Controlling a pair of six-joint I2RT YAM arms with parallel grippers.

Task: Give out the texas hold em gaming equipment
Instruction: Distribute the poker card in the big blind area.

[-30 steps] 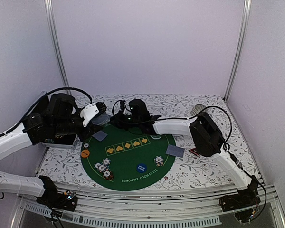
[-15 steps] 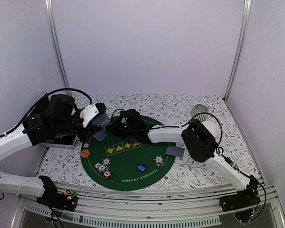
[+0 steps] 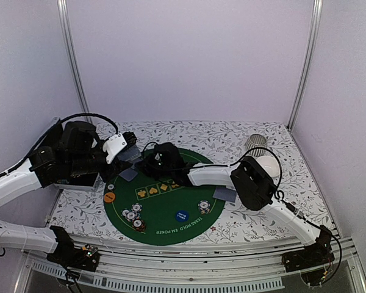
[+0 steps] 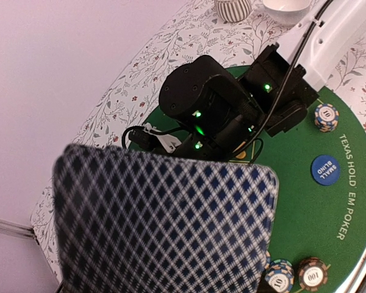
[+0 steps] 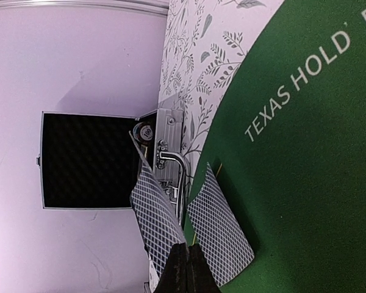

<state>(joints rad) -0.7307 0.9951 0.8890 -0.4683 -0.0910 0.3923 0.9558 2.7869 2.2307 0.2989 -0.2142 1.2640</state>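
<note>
My left gripper (image 3: 131, 146) is shut on a stack of grey-blue-backed playing cards (image 3: 134, 155), held over the mat's far-left edge. The stack (image 4: 165, 226) fills the left wrist view and hides the fingers. My right gripper (image 3: 147, 160) is low over the mat's far-left part, below that stack. In the right wrist view it (image 5: 184, 261) is shut on the corner of one upright, bent card (image 5: 154, 207). One card (image 3: 128, 174) lies flat on the green mat (image 3: 171, 229), also seen in the right wrist view (image 5: 221, 227). Another card (image 3: 224, 194) lies at the mat's right edge.
Striped chips (image 3: 134, 215) sit front left and one stack (image 3: 204, 206) mid-right. A blue button (image 3: 182, 215), an orange button (image 3: 110, 197), a white bowl (image 3: 269, 163) and a ribbed cup (image 3: 255, 142) show. An open metal case (image 5: 88, 159) stands left.
My right gripper has come down towards the mat's far-left part with a card. The left arm has stayed still.
</note>
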